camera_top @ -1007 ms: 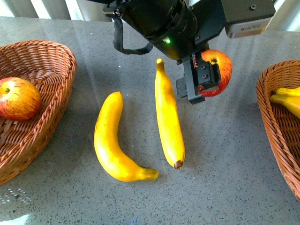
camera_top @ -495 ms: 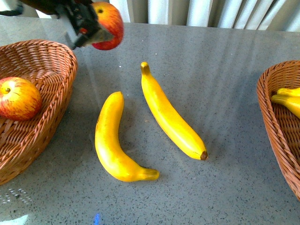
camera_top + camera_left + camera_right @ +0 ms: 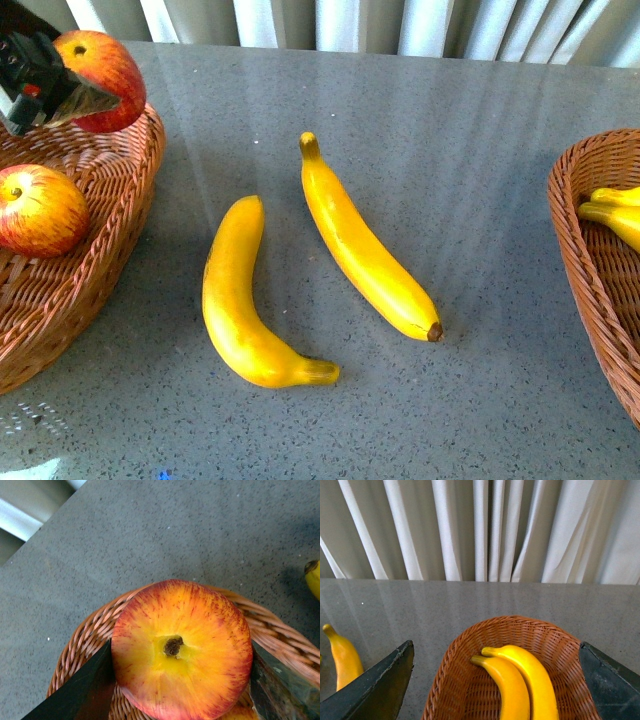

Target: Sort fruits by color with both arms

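My left gripper (image 3: 50, 90) is shut on a red-and-yellow apple (image 3: 105, 65) (image 3: 181, 650), held above the far rim of the left wicker basket (image 3: 120, 230). A second apple (image 3: 40, 210) lies inside that basket. Two bananas rest on the grey table: a curved one (image 3: 240, 300) and a straighter one (image 3: 365, 250). In the right wrist view, my right gripper (image 3: 495, 685) hangs open above the right basket (image 3: 465, 680), which holds two bananas (image 3: 520, 685). Those bananas (image 3: 612, 212) also show at the front view's right edge.
Pale curtains (image 3: 485, 530) hang behind the table's far edge. The right basket (image 3: 590, 280) sits at the table's right side. The grey table (image 3: 470, 130) spreads between the two baskets, with both loose bananas lying near its middle.
The left arm carried the apple from right of the bananas across to the left basket. The straighter banana swung so its brown tip points further right.
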`<state>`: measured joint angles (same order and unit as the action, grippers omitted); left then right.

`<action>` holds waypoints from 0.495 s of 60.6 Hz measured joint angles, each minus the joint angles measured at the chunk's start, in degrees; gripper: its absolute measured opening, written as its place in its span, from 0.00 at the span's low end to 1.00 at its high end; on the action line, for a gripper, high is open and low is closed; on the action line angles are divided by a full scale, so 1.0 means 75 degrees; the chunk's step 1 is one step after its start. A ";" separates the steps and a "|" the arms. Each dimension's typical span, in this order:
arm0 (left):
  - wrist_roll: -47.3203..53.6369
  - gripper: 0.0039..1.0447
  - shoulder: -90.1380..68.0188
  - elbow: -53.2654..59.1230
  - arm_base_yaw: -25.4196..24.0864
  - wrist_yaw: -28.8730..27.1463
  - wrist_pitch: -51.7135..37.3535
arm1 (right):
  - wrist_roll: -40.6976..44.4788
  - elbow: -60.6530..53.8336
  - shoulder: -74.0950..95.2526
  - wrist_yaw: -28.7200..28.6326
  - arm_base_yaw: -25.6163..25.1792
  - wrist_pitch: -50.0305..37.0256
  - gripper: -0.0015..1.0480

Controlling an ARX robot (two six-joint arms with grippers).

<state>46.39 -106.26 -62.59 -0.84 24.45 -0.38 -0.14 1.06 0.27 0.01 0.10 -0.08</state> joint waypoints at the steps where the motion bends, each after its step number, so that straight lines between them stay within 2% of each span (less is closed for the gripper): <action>1: -0.0003 0.61 0.0000 0.0017 -0.0032 -0.0015 -0.0003 | 0.0000 0.0000 0.0000 0.0000 0.0000 0.0000 0.91; 12: -0.0178 0.93 0.0017 0.0224 -0.0189 -0.0055 -0.0221 | 0.0000 0.0000 0.0000 0.0000 0.0000 0.0000 0.91; 24: -0.0501 0.91 0.0300 0.0478 -0.0289 -0.0032 -0.0647 | 0.0000 0.0000 0.0000 0.0000 0.0000 0.0000 0.91; 30: -0.1084 0.91 0.0717 0.0758 -0.0417 0.0143 -0.1148 | 0.0000 0.0000 0.0000 0.0000 0.0000 0.0000 0.91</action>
<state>38.26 -100.88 -56.90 -3.97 25.52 -8.99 -0.14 1.06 0.27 0.01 0.10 -0.08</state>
